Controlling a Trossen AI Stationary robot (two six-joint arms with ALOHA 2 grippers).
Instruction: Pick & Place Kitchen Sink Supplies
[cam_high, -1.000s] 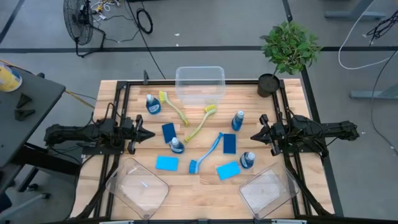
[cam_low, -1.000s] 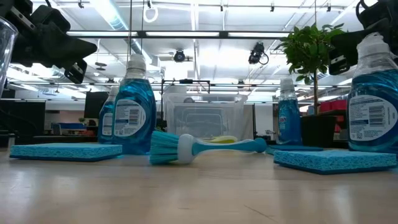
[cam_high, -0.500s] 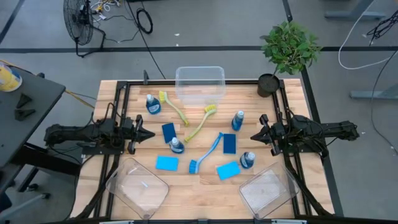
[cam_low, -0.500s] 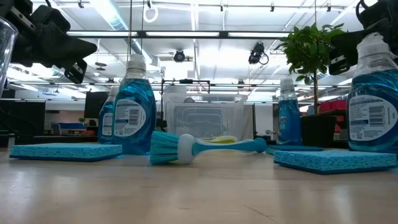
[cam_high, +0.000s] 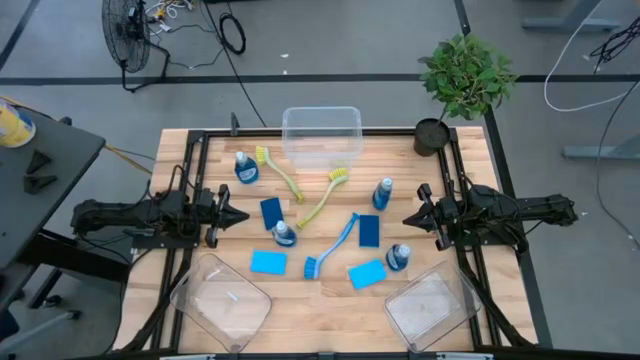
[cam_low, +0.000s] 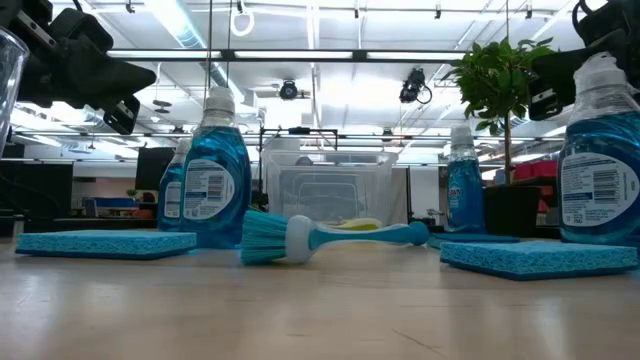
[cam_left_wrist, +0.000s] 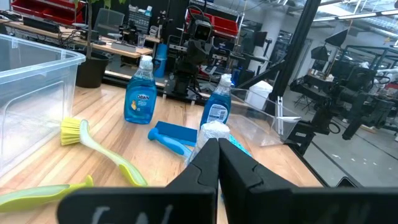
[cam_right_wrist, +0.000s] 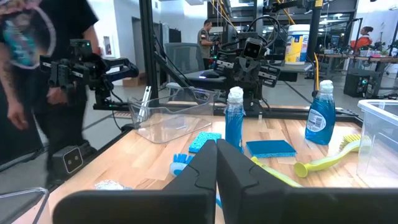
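Note:
Several small blue soap bottles stand upright on the wooden table; one is close to the middle and another stands nearer the right. Several flat sponges lie among them, such as a dark blue one and a light blue one. Two yellow-green brushes and a blue brush lie flat. My left gripper is shut and level at the table's left edge, pointing toward the middle. My right gripper is shut and level at the right edge, also pointing inward. Neither gripper touches anything.
A clear bin stands at the far middle of the table. Two more clear bins lie at the near left and near right. A potted plant stands at the far right corner. A person stands beyond the table.

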